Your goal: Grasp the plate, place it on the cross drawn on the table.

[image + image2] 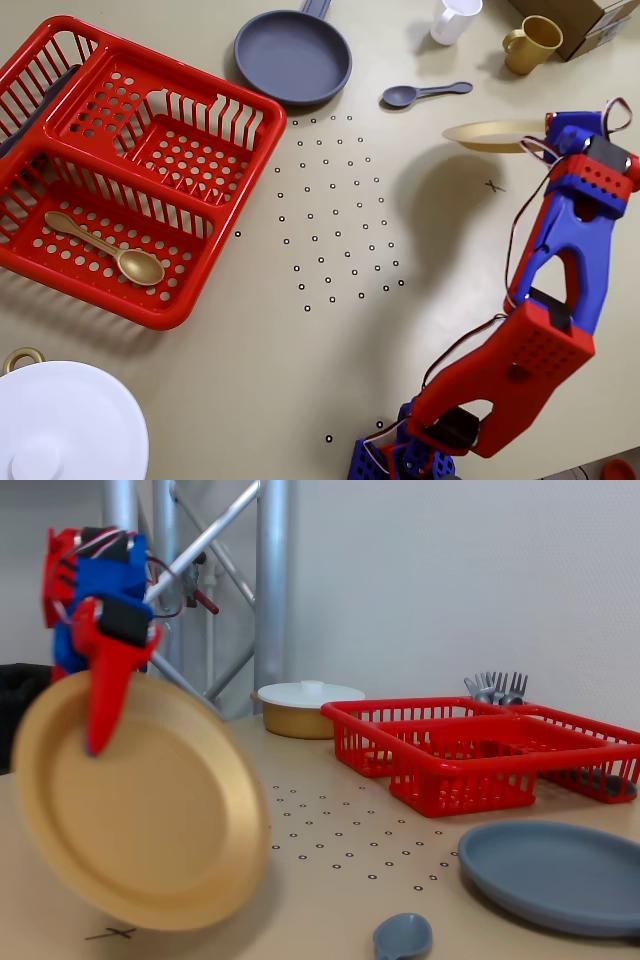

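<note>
Table point(250, 380): beige, ring-dot grid at centre, open bare surface around the cross point(494, 185) on the right in the overhead view. Red basket point(120, 165) fills the left side; white dish point(60, 425) at bottom-left corner; grey pan point(293, 55) at the top edge. Plate point(140, 800): tan-yellow, round, raised rim, held tilted near upright, clear of the table, over the cross; edge-on from overhead. Gripper point(100, 705) pinches the plate's upper rim. Grey spoon point(420, 93) lies near, apart from the plate.
</note>
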